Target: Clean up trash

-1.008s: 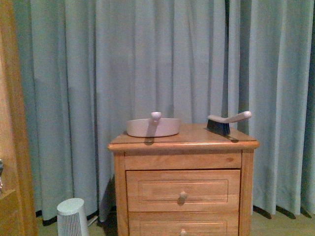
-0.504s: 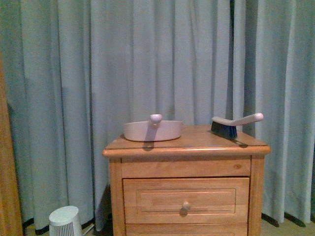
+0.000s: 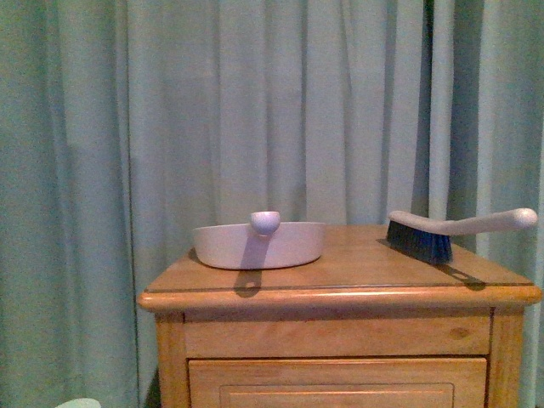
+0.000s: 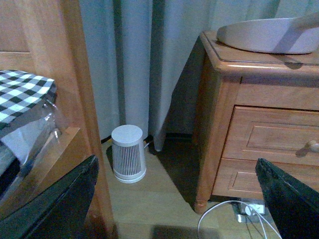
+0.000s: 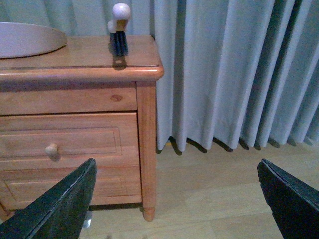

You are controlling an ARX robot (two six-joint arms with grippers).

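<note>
The trash is out of view in every frame. In the left wrist view my left gripper (image 4: 175, 167) is open, with nothing between its black fingers (image 4: 65, 201), and hangs above the floor beside the nightstand (image 4: 259, 94). The open right gripper (image 5: 176, 167) is empty too, well above the wooden floor in front of the nightstand's (image 5: 75, 102) right front leg. Neither arm shows in the front view. A pale dustpan (image 3: 259, 245) and a dark-bristled hand brush (image 3: 450, 231) lie on the nightstand top (image 3: 357, 276).
Grey-blue curtains (image 3: 212, 110) hang behind the nightstand. A small white ribbed cylinder (image 4: 128, 153) stands on the floor to its left. A wooden post (image 4: 82, 74) and a checked cloth (image 4: 22, 92) lie further left. A white cable (image 4: 219, 219) runs to a floor socket (image 4: 251, 208).
The front camera has come closer to the nightstand, which now looks larger and is cut off lower. The wooden post has left the view and the white cylinder has nearly left it.
</note>
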